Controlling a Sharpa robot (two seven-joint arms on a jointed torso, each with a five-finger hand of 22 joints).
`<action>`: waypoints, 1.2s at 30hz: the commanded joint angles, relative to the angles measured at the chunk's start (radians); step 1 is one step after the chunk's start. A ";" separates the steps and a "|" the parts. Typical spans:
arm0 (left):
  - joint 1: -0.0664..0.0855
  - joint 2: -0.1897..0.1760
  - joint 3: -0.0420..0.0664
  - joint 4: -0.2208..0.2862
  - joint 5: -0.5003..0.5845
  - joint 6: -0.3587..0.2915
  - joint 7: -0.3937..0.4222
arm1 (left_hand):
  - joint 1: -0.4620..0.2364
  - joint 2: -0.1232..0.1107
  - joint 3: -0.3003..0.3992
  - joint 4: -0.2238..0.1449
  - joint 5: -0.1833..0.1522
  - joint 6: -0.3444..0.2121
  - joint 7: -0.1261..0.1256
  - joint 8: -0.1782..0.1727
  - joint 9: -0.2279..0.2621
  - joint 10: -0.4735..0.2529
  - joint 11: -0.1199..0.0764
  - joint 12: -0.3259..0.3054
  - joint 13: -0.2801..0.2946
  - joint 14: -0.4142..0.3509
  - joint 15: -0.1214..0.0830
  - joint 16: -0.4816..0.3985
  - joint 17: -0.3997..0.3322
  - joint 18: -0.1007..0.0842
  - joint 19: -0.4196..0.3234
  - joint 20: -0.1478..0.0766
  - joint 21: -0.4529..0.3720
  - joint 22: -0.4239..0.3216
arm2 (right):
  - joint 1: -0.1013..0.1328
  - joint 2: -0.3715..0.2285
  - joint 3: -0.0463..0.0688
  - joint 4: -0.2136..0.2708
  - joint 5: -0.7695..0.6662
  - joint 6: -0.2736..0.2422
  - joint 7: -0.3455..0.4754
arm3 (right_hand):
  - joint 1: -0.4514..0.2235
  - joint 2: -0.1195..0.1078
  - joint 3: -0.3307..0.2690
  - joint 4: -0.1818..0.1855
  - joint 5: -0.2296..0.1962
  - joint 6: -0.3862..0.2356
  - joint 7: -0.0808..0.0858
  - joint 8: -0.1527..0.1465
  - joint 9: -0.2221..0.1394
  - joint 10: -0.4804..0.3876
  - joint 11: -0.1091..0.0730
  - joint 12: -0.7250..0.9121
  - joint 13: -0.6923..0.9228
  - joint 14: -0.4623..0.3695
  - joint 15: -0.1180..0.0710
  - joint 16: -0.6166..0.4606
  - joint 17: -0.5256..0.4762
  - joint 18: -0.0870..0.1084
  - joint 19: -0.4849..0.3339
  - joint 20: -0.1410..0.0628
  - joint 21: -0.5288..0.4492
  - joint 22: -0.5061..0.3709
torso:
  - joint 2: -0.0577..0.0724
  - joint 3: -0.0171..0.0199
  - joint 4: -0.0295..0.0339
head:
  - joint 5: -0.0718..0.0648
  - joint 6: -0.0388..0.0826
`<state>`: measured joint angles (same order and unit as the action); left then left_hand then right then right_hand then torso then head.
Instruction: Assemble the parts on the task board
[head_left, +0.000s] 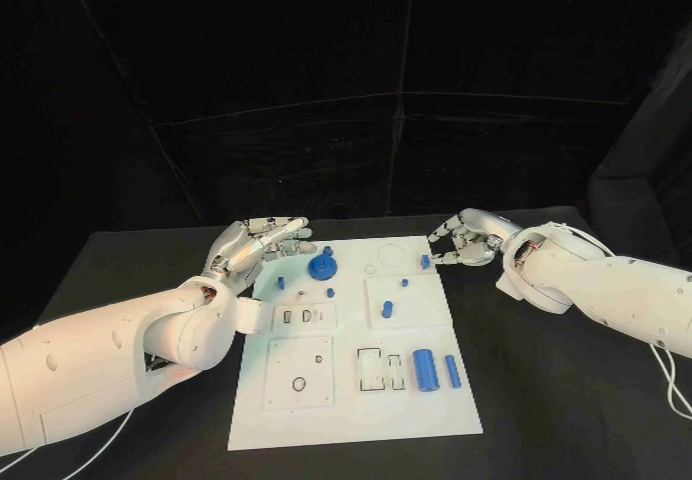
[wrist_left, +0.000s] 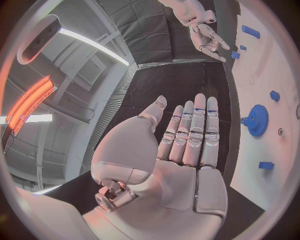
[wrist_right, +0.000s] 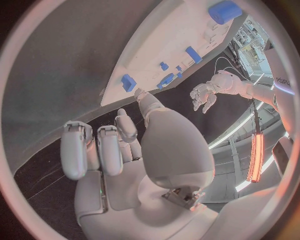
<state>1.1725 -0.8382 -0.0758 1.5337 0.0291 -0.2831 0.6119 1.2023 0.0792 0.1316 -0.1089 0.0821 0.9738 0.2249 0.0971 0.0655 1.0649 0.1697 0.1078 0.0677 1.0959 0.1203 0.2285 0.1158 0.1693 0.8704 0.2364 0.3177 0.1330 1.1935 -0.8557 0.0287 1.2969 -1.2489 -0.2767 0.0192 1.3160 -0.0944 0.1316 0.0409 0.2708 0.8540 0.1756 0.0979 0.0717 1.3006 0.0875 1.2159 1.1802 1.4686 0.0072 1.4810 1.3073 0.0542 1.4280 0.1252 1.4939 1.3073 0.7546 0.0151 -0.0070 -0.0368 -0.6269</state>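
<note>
The left robot hand (head_left: 261, 243) is hovering over the black surface (head_left: 137, 265) just off the task board's (head_left: 353, 420) left edge, toward ten o'clock from the board's middle. In the left wrist view its fingers (wrist_left: 195, 131) are lying straight and side by side with the thumb set apart, and the left robot hand (wrist_left: 169, 155) is holding nothing.

On the task board, a blue gear (head_left: 323, 266) is standing near the far edge at about eleven o'clock from the board's middle; the same gear (wrist_left: 256, 120) is showing to the right of the left fingers in the left wrist view. A small blue peg (head_left: 280, 284) is sitting at the gear's eight o'clock, and another small blue piece (head_left: 329, 293) is lying at the gear's six o'clock. Further right, a slim blue pin (head_left: 387, 309) is resting on a raised white panel. Toward the near right, at five o'clock from the board's middle, a thick blue cylinder (head_left: 426, 369) is lying beside a thinner blue bar (head_left: 453, 372).

At the board's far right edge, about one o'clock, a small blue block (head_left: 426, 262) is sitting right by the fingertips of the right robot hand (head_left: 464, 244). Whether they are touching it cannot be told. In the right wrist view, the right robot hand (wrist_right: 134, 150) is showing loosely curled fingers (wrist_right: 94, 150) with the palm empty.
</note>
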 joint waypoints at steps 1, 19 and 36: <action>0.001 0.001 0.000 0.000 0.001 0.016 0.007 | -0.005 0.002 0.004 -0.005 -0.006 0.006 0.001 -0.005 -0.001 0.007 -0.002 -0.004 -0.001 0.010 0.001 -0.004 0.002 0.015 0.009 0.000 -0.004 -0.002 | -0.004 0.006 0.000 -0.007 0.002 0.022 0.015 | 0.015 0.003 -0.006 -0.001 -0.004 0.000 -0.003 0.001 0.000 0.005 -0.004 0.001 0.002 0.060 0.002 0.001 0.066 -0.010 0.001 -0.004 -0.005 0.071 | 0.000 -0.0001 -0.0017 | -0.002 -0.001; 0.001 0.005 0.001 -0.006 0.001 0.017 0.006 | -0.005 0.002 0.004 -0.005 -0.006 0.006 0.001 -0.005 -0.001 0.007 -0.002 -0.004 -0.001 0.010 0.001 -0.004 0.002 0.015 0.009 0.000 -0.004 -0.002 | -0.022 0.035 0.000 -0.033 0.002 0.030 0.023 | 0.036 0.027 -0.006 -0.011 -0.020 0.026 -0.007 0.014 0.004 0.021 -0.008 0.019 0.021 0.063 -0.001 0.006 0.078 -0.012 0.009 -0.007 0.000 0.083 | 0.000 0.0020 -0.0004 | 0.000 -0.004; 0.001 0.005 0.001 -0.013 0.001 0.016 0.006 | -0.005 0.002 0.004 -0.005 -0.006 0.006 0.001 -0.005 -0.001 0.007 -0.002 -0.004 -0.001 0.010 0.001 -0.004 0.002 0.015 0.009 0.000 -0.004 -0.002 | -0.033 0.049 0.000 -0.048 0.002 0.028 0.016 | 0.057 0.075 0.014 -0.029 -0.107 0.090 -0.013 0.038 0.007 0.034 -0.014 0.031 0.035 0.065 -0.006 0.008 0.084 -0.014 0.016 -0.011 0.004 0.093 | -0.001 0.0020 -0.0014 | 0.002 -0.008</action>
<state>1.1725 -0.8339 -0.0757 1.5207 0.0306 -0.2808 0.6116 1.2023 0.0792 0.1344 -0.1118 0.0821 0.9738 0.2249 0.0970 0.0655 1.0649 0.1697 0.1079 0.0677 1.0992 0.1236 0.2285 0.1164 0.1693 0.8729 0.2339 0.3177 0.1322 1.1592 -0.8078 0.0288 1.2496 -1.2487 -0.2529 0.0325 1.3733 -0.0253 0.1420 0.0142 0.1681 0.9401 0.1613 0.1326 0.0776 1.3294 0.0732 1.2404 1.2140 1.4686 0.0071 1.4850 1.3073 0.0541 1.4389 0.1143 1.4939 1.3078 0.7541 0.0170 -0.0081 -0.0341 -0.6348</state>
